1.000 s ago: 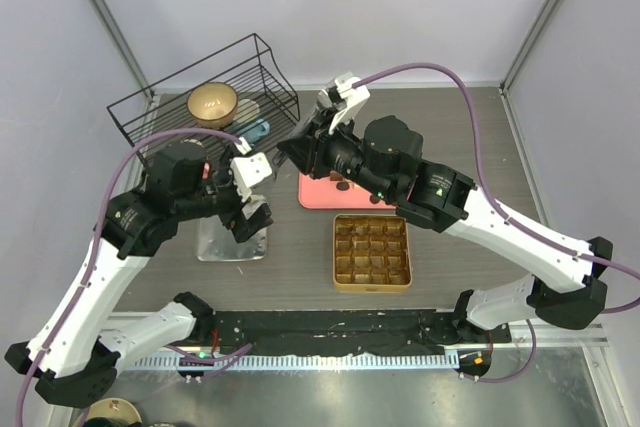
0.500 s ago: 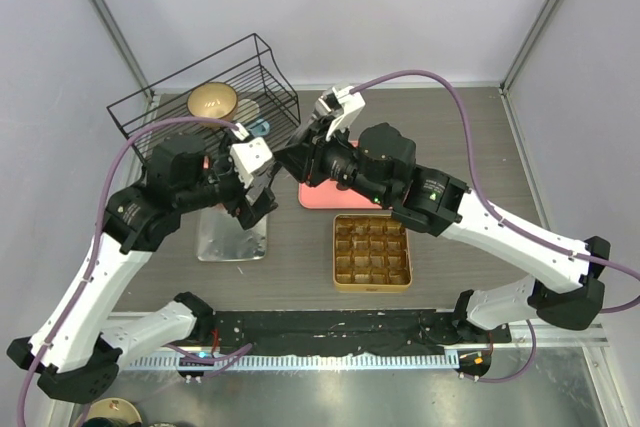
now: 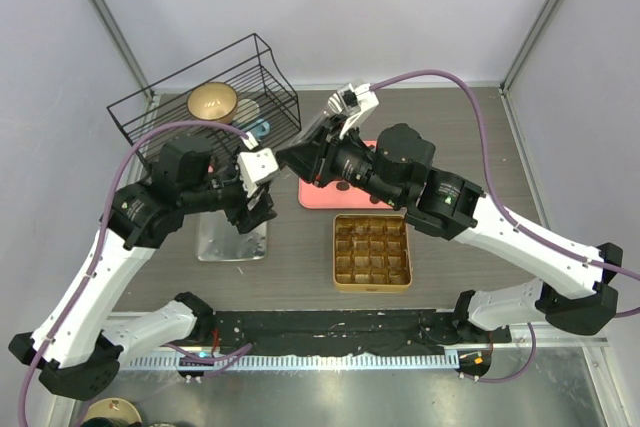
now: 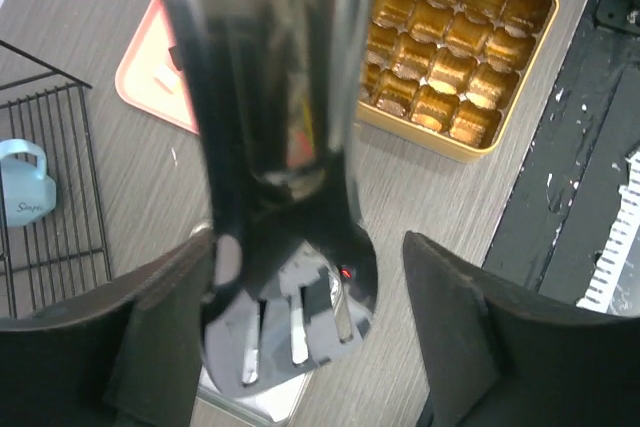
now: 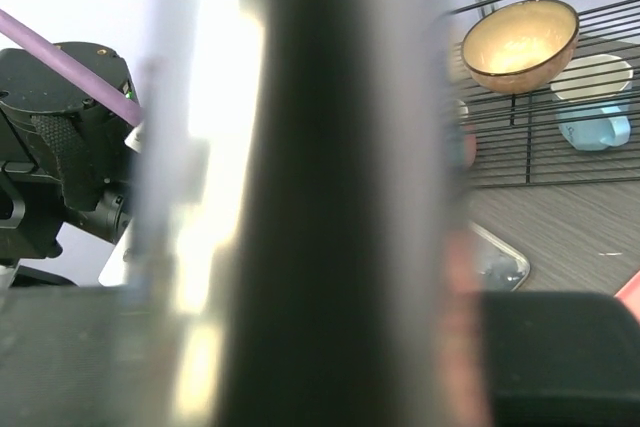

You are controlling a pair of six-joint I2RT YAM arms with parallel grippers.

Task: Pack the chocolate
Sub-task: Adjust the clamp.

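Note:
My right gripper (image 3: 289,157) reaches left over the pink tray (image 3: 316,196) and is shut on the handle of a shiny slotted spatula (image 4: 290,317). The handle fills the right wrist view as a dark blur between the fingers (image 5: 320,347). My left gripper (image 3: 257,209) is open, its fingers wide on either side of the spatula's head (image 4: 305,347) above the table. The gold tin (image 3: 372,251) lies in front of the pink tray; its cups (image 4: 455,47) look empty. A few dark chocolate pieces show; my right arm covers most of the pink tray (image 4: 150,77).
A flat steel tray (image 3: 225,242) lies under my left gripper. A black wire basket (image 3: 200,97) stands at the back left with a gold bowl (image 3: 212,103) and a blue cup (image 3: 255,130) in it. Both wrists are close together.
My left gripper has hardly moved. The right arm's wrist has swung to the right while its fingertips stayed over the pink tray's left edge.

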